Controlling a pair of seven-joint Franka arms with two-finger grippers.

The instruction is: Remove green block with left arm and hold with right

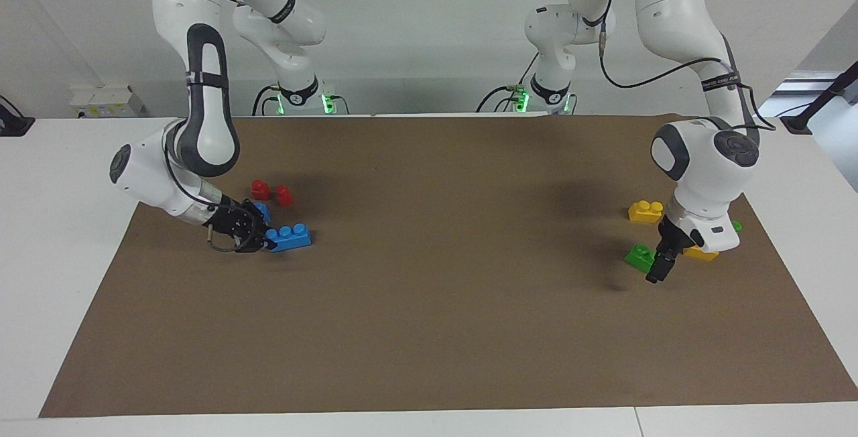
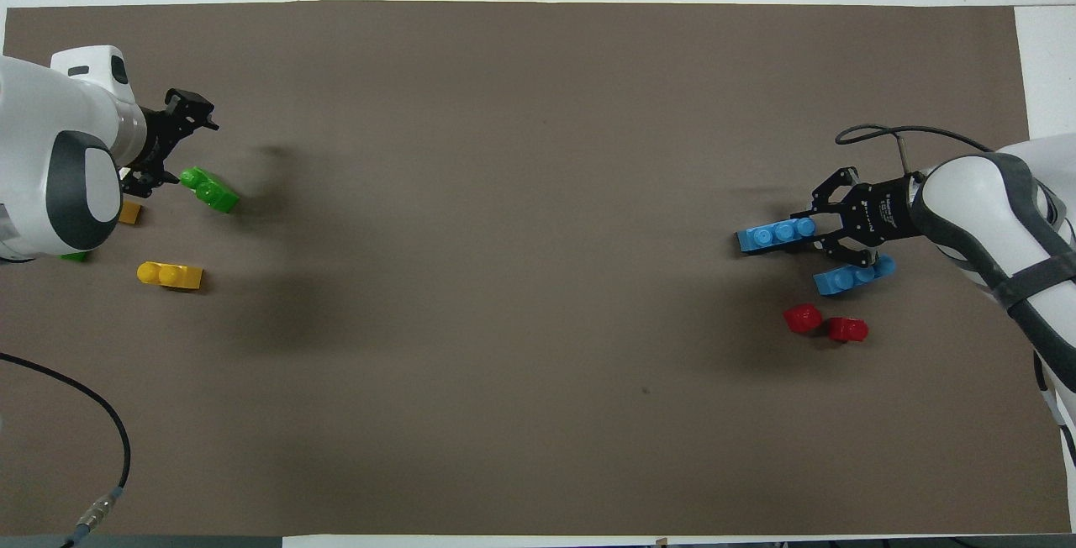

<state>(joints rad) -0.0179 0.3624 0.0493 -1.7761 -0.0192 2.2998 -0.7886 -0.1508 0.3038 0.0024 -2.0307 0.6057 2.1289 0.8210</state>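
Observation:
The green block (image 1: 640,257) lies on the brown mat (image 1: 429,303) at the left arm's end of the table; it also shows in the overhead view (image 2: 210,189). My left gripper (image 1: 659,269) hangs just above the mat beside the block, not holding it; in the overhead view (image 2: 172,149) its fingers stand apart and empty. My right gripper (image 1: 258,239) is low over the mat at the right arm's end, shut on the end of a three-stud blue brick (image 1: 289,237), which also shows in the overhead view (image 2: 777,235).
A yellow brick (image 1: 645,211) lies nearer to the robots than the green block. Another yellow brick (image 1: 702,254) and a green piece (image 1: 737,226) are partly hidden by the left hand. A second blue brick (image 2: 853,276) and two red pieces (image 2: 824,323) lie by the right gripper.

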